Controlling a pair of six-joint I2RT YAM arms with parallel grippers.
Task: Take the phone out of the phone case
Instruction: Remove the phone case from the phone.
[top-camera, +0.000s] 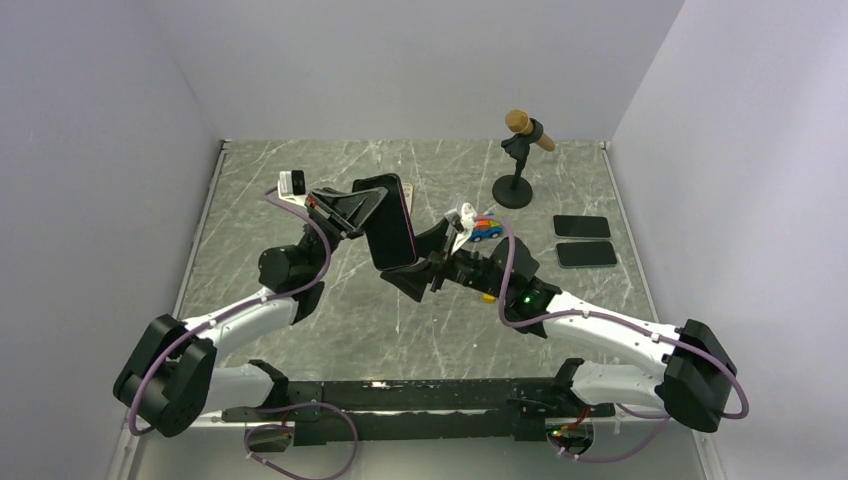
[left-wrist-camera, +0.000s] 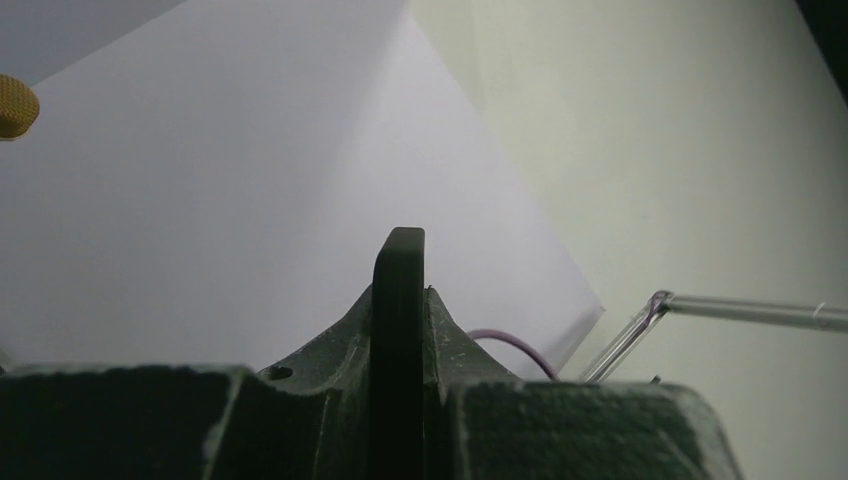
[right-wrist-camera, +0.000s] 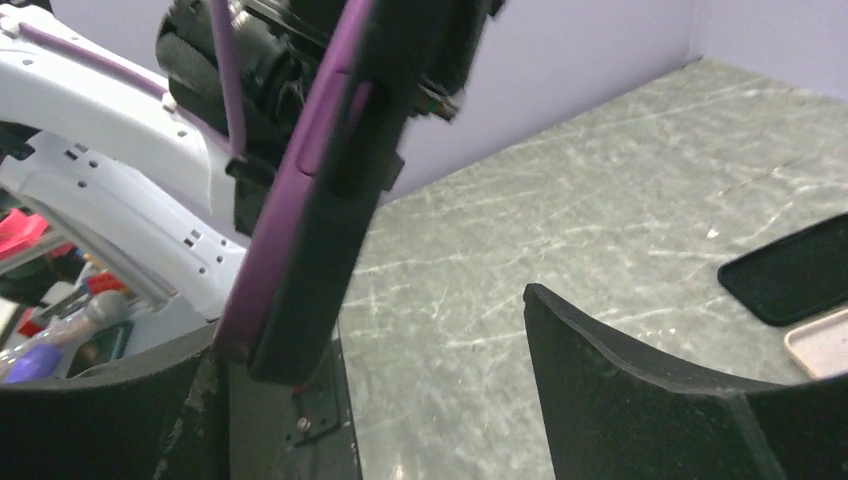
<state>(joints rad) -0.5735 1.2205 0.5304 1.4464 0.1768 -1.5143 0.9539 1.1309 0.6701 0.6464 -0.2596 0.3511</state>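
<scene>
My left gripper is clamped on the phone, pads pressed flat on both broad faces. From the left wrist I see only its thin dark edge standing straight up between my fingers. It hangs in the air over the middle of the table, its long axis running from the far edge toward the near edge. The top end tips away and the lower end points down at my right arm. The phone case – purple along its side – is on it.

My right gripper stands open around that lower end: one finger touches the case, the other is apart. Further right lie a toy car, a microphone stand and, near the right edge, two dark flat slabs.
</scene>
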